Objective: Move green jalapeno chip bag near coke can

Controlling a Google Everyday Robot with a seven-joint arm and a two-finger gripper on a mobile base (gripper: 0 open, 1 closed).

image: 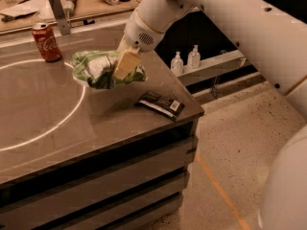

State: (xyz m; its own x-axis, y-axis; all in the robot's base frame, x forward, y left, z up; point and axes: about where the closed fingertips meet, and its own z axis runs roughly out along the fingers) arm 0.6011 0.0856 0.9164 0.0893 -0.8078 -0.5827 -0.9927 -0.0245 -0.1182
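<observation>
A large white robot arm [230, 18] reaches in from the right over a brown counter [57, 128]. The counter's front edge runs well below the fingers, and its right corner is down and to their right. Past that corner is open speckled floor [230, 143] with an orange line. To the left of the fingers the countertop is broad and bare, marked by a thin white circle [72, 114]. A cluttered workbench [91, 4] stands behind the counter. The gripper [121, 68] is over the counter's back right part, and its pale fingers [127, 61] are closed on the green jalapeno chip bag [98, 68]. The bag bulges out to the left of the fingers, held clear of the top with its shadow beneath. The coke can [46, 42] stands upright further left, apart from the bag. A flat black wrapper [160, 104] lies below and right of the fingers, near the corner. Two small bottles [185, 61] sit on a shelf to the right.
</observation>
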